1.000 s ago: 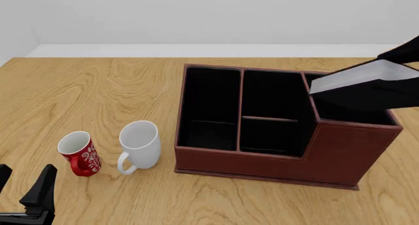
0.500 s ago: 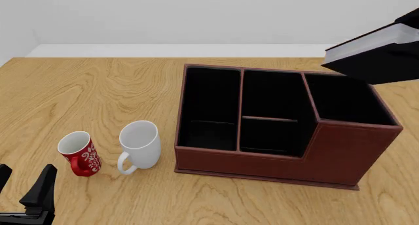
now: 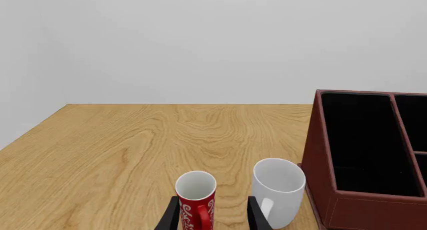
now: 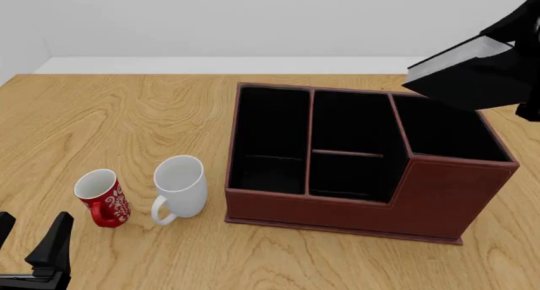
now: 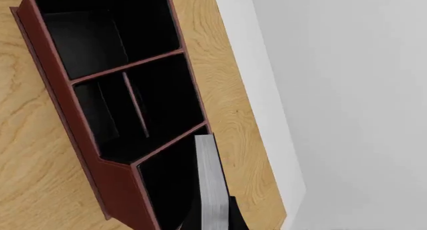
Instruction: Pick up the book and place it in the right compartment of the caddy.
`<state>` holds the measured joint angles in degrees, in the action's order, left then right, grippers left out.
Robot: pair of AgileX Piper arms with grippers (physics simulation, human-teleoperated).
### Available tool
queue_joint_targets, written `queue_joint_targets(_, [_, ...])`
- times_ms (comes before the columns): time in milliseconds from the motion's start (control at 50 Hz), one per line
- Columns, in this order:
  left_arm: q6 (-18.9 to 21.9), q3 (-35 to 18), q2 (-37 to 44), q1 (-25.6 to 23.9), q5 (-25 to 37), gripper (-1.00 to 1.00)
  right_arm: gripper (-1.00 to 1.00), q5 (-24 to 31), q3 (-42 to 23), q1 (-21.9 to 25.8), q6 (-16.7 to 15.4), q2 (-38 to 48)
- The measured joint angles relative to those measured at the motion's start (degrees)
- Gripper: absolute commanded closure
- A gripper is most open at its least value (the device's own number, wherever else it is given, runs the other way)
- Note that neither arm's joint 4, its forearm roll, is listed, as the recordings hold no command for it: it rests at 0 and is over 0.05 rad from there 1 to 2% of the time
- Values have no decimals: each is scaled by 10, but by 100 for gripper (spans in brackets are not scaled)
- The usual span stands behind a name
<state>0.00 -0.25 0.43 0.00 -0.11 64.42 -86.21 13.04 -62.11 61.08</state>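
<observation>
The book [image 4: 462, 75], black-covered with a white page edge, hangs tilted in the air above the far end of the right compartment [image 4: 447, 131] of the reddish-brown caddy [image 4: 422, 198]. My right gripper [image 4: 502, 66] is shut on it and comes in from the upper right. The right wrist view shows the book's page edge [image 5: 209, 182] over the right compartment [image 5: 167, 182], whose black floor is bare. My left gripper [image 4: 30, 238] rests open near the table's front left corner. In the left wrist view its fingers [image 3: 257, 216] frame the red mug [image 3: 195, 202] without touching it.
A red patterned mug [image 4: 101, 197] and a white mug [image 4: 179, 187] stand left of the caddy. The caddy's left section [image 4: 268, 135] and crossbar-split middle section [image 4: 348, 138] hold nothing. Bare wooden table [image 4: 126, 119] stretches left and behind.
The book has risen from low over the right compartment to well above its walls, then shifted slightly left. The left arm has not moved.
</observation>
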Motion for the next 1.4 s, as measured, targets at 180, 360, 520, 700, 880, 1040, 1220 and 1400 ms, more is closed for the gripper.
queue_joint_targets(180, [0, 0, 0, 0, 0, -100, 100, -21, 18, -6, 9, 6])
queue_joint_targets(360, [0, 0, 0, 0, 0, -100, 100, -40, 37, -11, 16, 10])
queue_joint_targets(520, [0, 0, 0, 0, 0, -100, 100, -54, 53, -16, 22, 14])
queue_joint_targets(700, [0, 0, 0, 0, 0, -100, 100, -65, 64, -24, 27, 17])
queue_joint_targets(880, [0, 0, 0, 0, 0, -100, 100, -72, 73, -35, 31, 19])
queue_joint_targets(1040, [0, 0, 0, 0, 0, -100, 100, -80, 83, -43, 35, 19])
queue_joint_targets(1220, [0, 0, 0, 0, 0, -100, 100, -91, 101, -51, 42, 16])
queue_joint_targets(1400, [0, 0, 0, 0, 0, -100, 100, -103, 119, -56, 49, 16])
